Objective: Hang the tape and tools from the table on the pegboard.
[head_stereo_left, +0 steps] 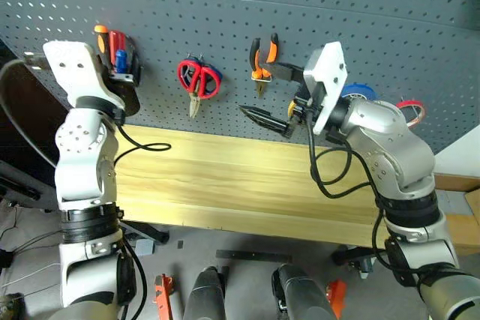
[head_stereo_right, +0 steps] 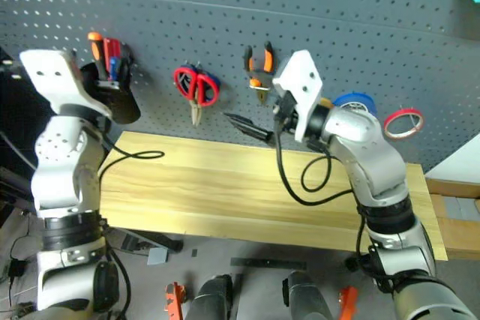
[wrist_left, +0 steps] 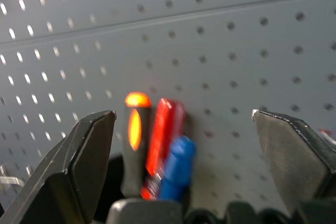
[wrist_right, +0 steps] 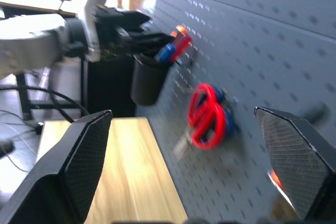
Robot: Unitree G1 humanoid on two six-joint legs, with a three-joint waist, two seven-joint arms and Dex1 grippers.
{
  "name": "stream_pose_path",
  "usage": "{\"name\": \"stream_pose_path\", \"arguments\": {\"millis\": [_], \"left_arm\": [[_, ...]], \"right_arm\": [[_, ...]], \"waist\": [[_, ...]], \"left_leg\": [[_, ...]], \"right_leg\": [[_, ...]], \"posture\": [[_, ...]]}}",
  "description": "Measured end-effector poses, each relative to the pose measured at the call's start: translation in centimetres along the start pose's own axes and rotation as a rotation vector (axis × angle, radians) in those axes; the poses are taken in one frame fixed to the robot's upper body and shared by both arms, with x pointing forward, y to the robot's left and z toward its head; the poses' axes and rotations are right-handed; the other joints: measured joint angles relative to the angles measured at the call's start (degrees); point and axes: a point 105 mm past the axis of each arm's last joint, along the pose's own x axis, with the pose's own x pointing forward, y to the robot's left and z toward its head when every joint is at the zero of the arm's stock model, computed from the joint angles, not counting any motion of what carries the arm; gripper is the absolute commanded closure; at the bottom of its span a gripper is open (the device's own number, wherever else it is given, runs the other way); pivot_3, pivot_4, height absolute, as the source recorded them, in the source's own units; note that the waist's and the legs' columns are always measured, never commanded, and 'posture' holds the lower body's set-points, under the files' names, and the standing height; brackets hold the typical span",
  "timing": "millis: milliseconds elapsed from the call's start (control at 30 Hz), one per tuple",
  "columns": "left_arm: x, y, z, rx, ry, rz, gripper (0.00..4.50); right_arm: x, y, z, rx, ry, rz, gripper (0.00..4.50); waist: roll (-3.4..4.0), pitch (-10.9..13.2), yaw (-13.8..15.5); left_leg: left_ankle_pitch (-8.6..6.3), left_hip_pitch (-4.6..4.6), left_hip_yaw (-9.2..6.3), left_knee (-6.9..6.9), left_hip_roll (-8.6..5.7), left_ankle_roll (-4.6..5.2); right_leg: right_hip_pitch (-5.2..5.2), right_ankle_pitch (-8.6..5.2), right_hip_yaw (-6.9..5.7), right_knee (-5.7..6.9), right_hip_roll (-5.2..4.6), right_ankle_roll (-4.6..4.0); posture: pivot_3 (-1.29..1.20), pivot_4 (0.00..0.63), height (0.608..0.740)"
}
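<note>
The dark grey pegboard point(head_stereo_left: 225, 13) carries the tools. Red-handled scissors point(head_stereo_left: 196, 79) hang at its middle, and orange-and-black pliers point(head_stereo_left: 262, 56) hang to their right. The orange-and-black screwdriver point(wrist_left: 134, 129) stands in the black cup point(wrist_right: 147, 80) at the left. My left gripper point(wrist_left: 184, 119) is open just in front of that cup, its fingers either side of the handles. My right gripper point(head_stereo_left: 257, 89) is open and empty, held in front of the pliers. A yellow sliver point(head_stereo_right: 324, 101) shows behind my right wrist; I cannot tell whether it is the tape. The wooden table point(head_stereo_left: 225, 185) lies below.
A blue tape ring point(head_stereo_left: 358, 91) and a red tape ring point(head_stereo_left: 411, 110) hang at the right. Blue-handled scissors sit behind the red ones. Red and blue screwdrivers point(wrist_left: 168, 150) share the cup. A black cable point(head_stereo_left: 142, 146) loops over the table's left end.
</note>
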Motion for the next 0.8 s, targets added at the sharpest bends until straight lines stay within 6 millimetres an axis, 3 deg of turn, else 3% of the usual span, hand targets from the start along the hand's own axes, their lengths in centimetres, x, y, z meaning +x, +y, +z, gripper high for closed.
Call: {"name": "stream_pose_path", "arguments": {"millis": [100, 267, 367, 467, 567, 700, 800], "left_arm": [[-0.6, -1.4, -1.6, -0.034, 0.060, -0.039, 0.03], [-3.5, -3.7, -5.8, -0.053, 0.202, -0.179, 0.03], [-5.0, -4.4, -8.0, -0.063, 0.275, -0.227, 0.03], [-6.0, -5.1, -9.4, -0.069, 0.316, -0.257, 0.03], [-7.5, -5.1, -11.7, -0.051, 0.379, -0.267, 0.03], [-9.2, -4.6, -14.4, -0.044, 0.449, -0.229, 0.03], [-9.8, -4.7, -15.3, -0.025, 0.464, -0.230, 0.03]], "right_arm": [[-1.2, 0.3, -1.4, 0.017, 0.037, -0.030, 0.00], [-4.5, 1.3, -7.1, 0.083, 0.175, -0.184, 0.00], [-5.9, 1.6, -9.5, 0.093, 0.220, -0.285, 0.00], [-7.1, 1.3, -11.5, 0.103, 0.243, -0.392, 0.00], [-9.2, 0.3, -14.1, 0.086, 0.299, -0.516, 0.00], [-11.8, -0.9, -17.3, 0.091, 0.378, -0.630, 0.00], [-13.0, -1.4, -18.6, 0.096, 0.408, -0.680, 0.00]], "waist": [[-0.04, -1.1, -0.1], [0.25, -3.3, -0.5], [0.36, -4.0, -0.9], [0.38, -4.5, -1.2], [0.60, -5.3, -1.5], [0.80, -6.3, -1.5], [0.81, -6.7, -1.4]], "left_leg": [[0.00, 0.13, 0.00, 0.00, 0.00, 0.02], [-0.11, 1.07, 0.17, -0.18, -0.01, 0.20], [-0.10, 1.25, 0.18, -0.11, 0.02, 0.21], [-0.07, 2.15, 0.19, -0.15, 0.05, 0.25], [-0.09, 3.01, 0.33, -0.31, 0.10, 0.26], [-0.08, 2.95, 0.35, -0.35, 0.14, 0.27], [-0.09, 2.92, 0.35, -0.50, 0.14, 0.28]], "right_leg": [[0.06, 0.00, 0.03, 0.05, 0.03, 0.00], [0.93, -0.06, 0.23, -0.07, 0.09, -0.09], [1.05, -0.03, 0.29, 0.03, 0.21, -0.14], [1.98, -0.05, 0.29, -0.11, 0.28, -0.15], [2.87, -0.22, 0.37, -0.51, 0.29, -0.01], [2.94, -0.01, 0.40, -0.85, 0.32, 0.04], [2.90, -0.02, 0.42, -0.89, 0.33, 0.01]], "posture": [[-0.07, 0.058, 0.740], [-0.07, 0.033, 0.740], [-0.08, 0.022, 0.740], [-0.08, 0.013, 0.740], [-0.07, 0.004, 0.740], [-0.06, 0.000, 0.740], [-0.06, 0.000, 0.740]]}}
